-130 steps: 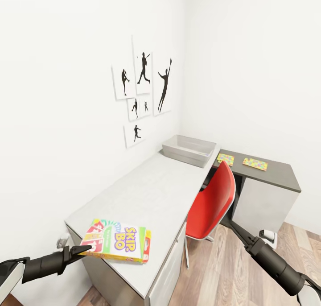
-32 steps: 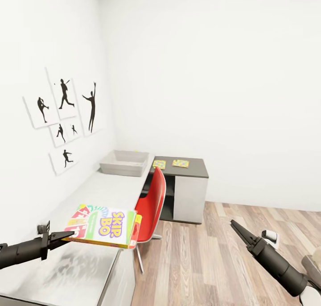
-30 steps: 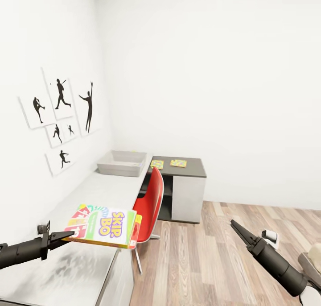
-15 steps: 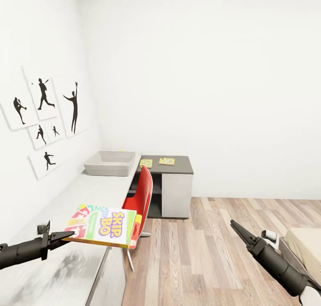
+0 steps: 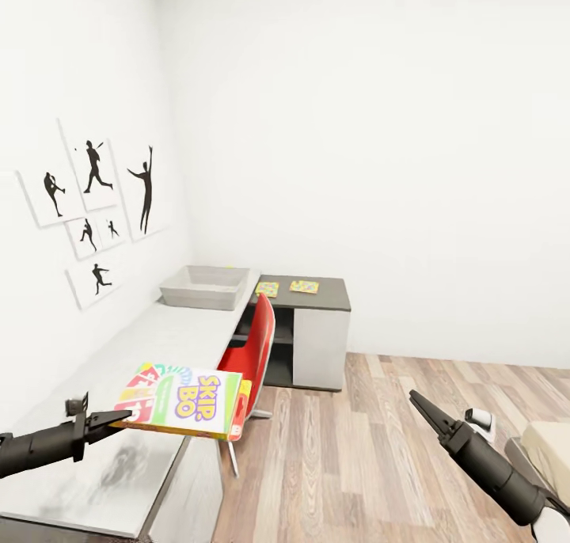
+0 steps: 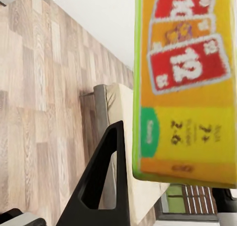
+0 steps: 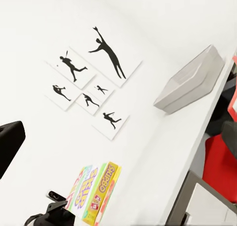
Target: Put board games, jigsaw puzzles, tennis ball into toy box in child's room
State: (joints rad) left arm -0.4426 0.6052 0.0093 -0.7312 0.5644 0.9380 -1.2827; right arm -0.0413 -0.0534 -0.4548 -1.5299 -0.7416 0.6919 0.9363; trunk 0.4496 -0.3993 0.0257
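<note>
My left gripper [image 5: 119, 421] is shut on the edge of a white-and-green board game [image 5: 186, 404] with a purple logo, held flat above the near end of the table [image 5: 150, 345]. The left wrist view shows the game's underside [image 6: 182, 83] beside one finger [image 6: 106, 181]. The pale grey toy box [image 5: 204, 287] stands at the table's far end, also seen as toy box [image 7: 190, 80]. Two jigsaw puzzles [image 5: 267, 289] [image 5: 304, 286] lie on the dark lower section. My right gripper [image 5: 419, 404] hangs open over the floor, holding nothing.
A red chair [image 5: 252, 351] stands tucked at the table's side between me and the dark section. Black silhouette pictures [image 5: 99, 210] hang on the left wall. Wood-plank floor [image 5: 372, 432] stretches to the right, where a corner of the beige bed [image 5: 554, 440] shows.
The whole view has swung, first right and then slightly back left, and the table now looks farther off than 4 s ago. Both arms keep their pose, the board game still gripped.
</note>
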